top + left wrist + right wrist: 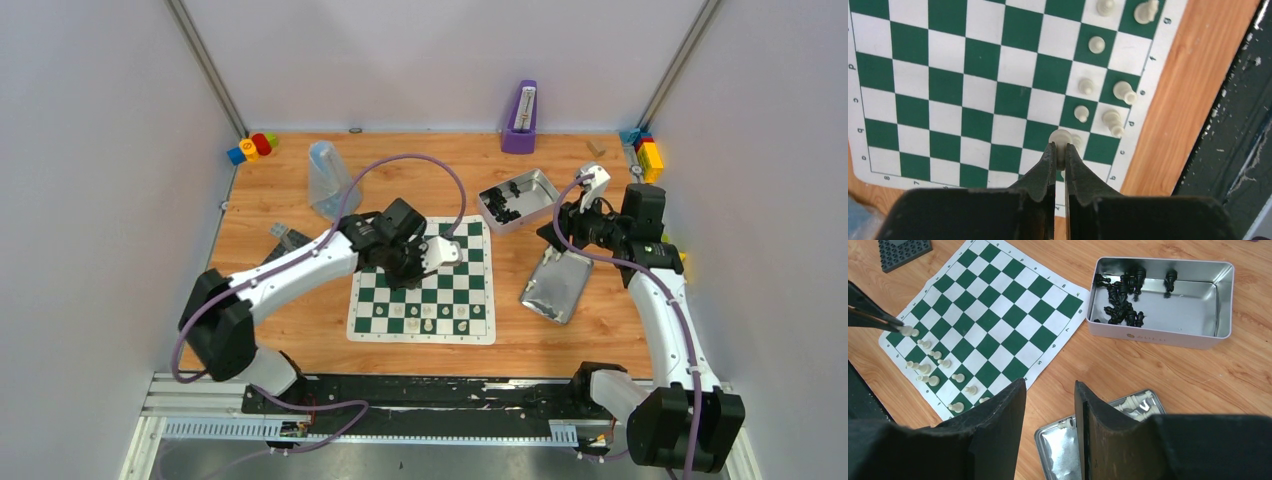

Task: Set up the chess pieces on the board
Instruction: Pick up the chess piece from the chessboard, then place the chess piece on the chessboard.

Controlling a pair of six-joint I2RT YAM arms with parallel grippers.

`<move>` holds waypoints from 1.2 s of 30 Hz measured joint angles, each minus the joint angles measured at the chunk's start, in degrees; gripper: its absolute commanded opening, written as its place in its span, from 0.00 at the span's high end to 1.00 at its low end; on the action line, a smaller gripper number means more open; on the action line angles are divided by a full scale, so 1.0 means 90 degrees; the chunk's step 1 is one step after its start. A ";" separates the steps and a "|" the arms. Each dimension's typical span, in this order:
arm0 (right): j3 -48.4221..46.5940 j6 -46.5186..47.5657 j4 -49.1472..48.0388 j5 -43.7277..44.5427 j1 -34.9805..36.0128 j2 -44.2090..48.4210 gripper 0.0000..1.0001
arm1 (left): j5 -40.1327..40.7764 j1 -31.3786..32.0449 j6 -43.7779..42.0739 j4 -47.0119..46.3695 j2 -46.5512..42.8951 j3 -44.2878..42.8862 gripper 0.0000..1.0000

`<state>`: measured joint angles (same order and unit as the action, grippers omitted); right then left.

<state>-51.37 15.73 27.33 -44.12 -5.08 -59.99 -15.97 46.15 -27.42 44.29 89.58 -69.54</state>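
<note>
**knightowl:** so what's the left arm doing here?

**rook_n_roll:** It's stretched from its base at the near-left corner, forearm running diagonally over the table, wrist bent down over the board. The left gripper is pinched tight on one cream piece, its round base poking out just past the fingertips. That piece sits over the second row in from the lettered edge, right next to the chess pieces already standing there in two short rows. Its base is above the mat, not touching it.

**knightowl:** and the right one?

**rook_n_roll:** It goes up along the right side, elbow near the front right corner, wrist turned in toward the middle. The right gripper has its jaws apart with nothing between them, hanging over a silver lid that has a few more cream pieces lying in it. Beyond that is a tin with the black pieces heaped in one end. The board lies flat between the two arms, near the table's front edge.
</note>
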 measured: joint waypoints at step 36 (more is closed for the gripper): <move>0.0000 0.0272 0.0146 -0.0068 0.0000 -0.0228 0.58 | 0.0070 -0.0350 -0.0952 -0.1207 -0.2220 0.3517 0.93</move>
<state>-51.37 18.17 28.64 -44.73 -5.08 -62.04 -15.33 43.00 -35.99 33.43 69.60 -37.89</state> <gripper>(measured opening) 0.422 0.105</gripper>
